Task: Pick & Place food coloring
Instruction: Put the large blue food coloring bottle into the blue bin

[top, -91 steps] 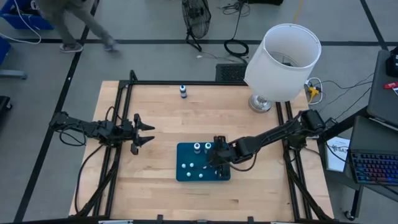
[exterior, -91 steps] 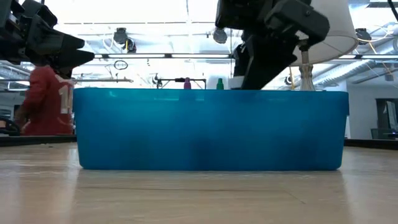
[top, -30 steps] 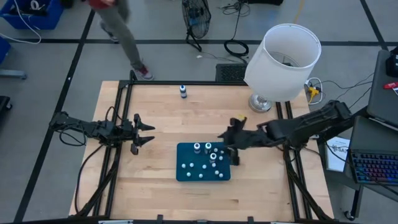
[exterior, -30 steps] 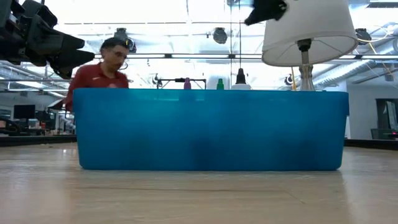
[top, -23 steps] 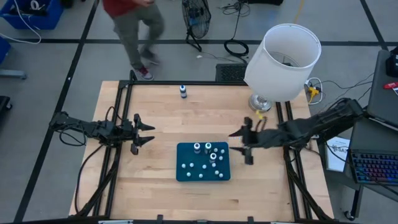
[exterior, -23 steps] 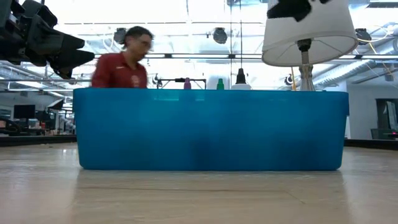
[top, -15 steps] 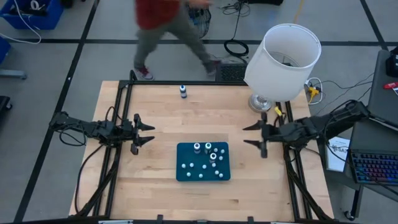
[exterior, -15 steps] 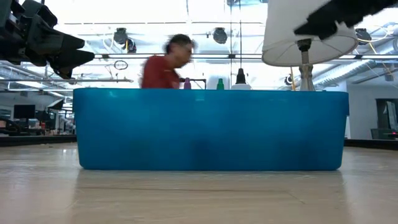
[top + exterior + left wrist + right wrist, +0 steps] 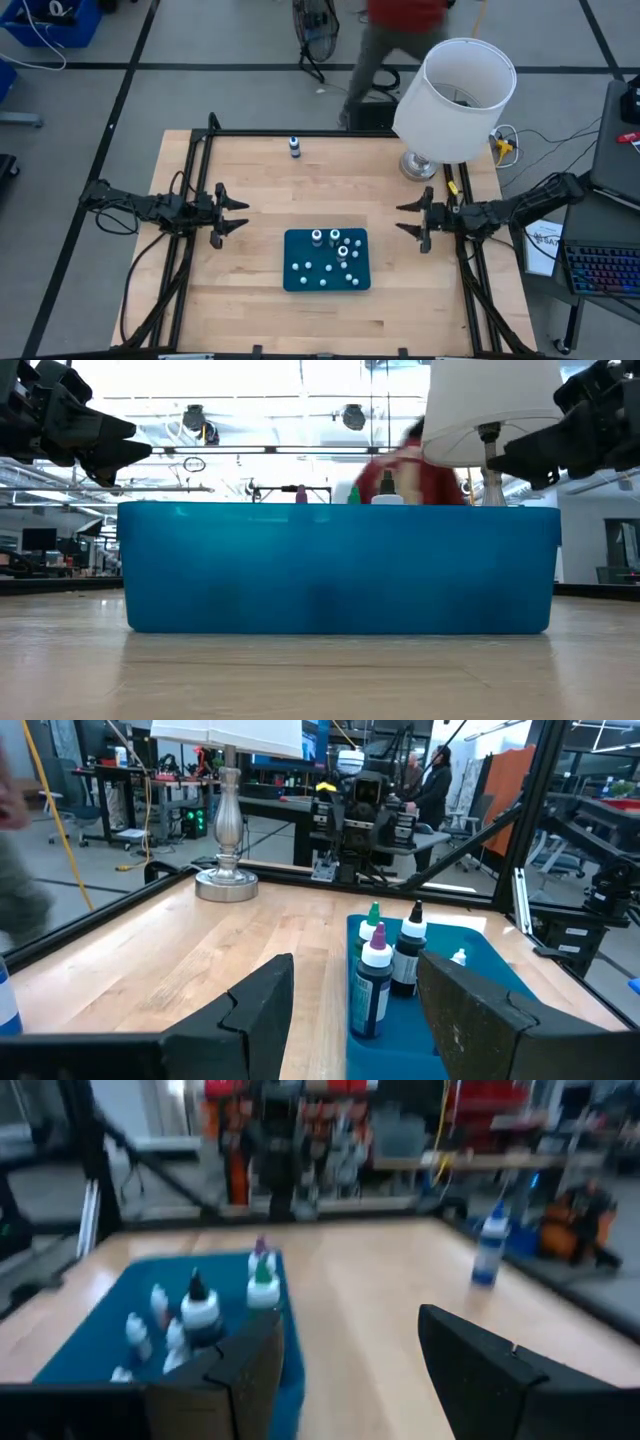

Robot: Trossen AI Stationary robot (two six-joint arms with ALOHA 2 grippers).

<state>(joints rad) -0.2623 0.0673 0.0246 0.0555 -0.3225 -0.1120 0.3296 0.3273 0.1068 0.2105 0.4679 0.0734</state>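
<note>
- The blue bin (image 9: pixel 327 272) lies in the near middle of the pale wooden table (image 9: pixel 270 180), with bare wood on every side of it.
- Three small dark food coloring bottles with whitish caps (image 9: pixel 335 240) stand upright near the bin's far edge; several small white-capped bottles stand in the rest of the bin.
- The right gripper (image 9: pixel 412 220), over the bin three seconds ago, has pulled back to the table's right edge, its jaws apart and holding nothing.
- The left gripper (image 9: pixel 232 213) has not moved: it hangs well to the bin's left, jaws apart and empty.
- A fourth bottle with a blue body (image 9: pixel 294 147) stands alone near the table's far edge.
- A white-shaded lamp (image 9: pixel 455 100) occupies the far right corner.
- A person in a red top (image 9: pixel 400 20) has crossed rightward behind the table.
</note>
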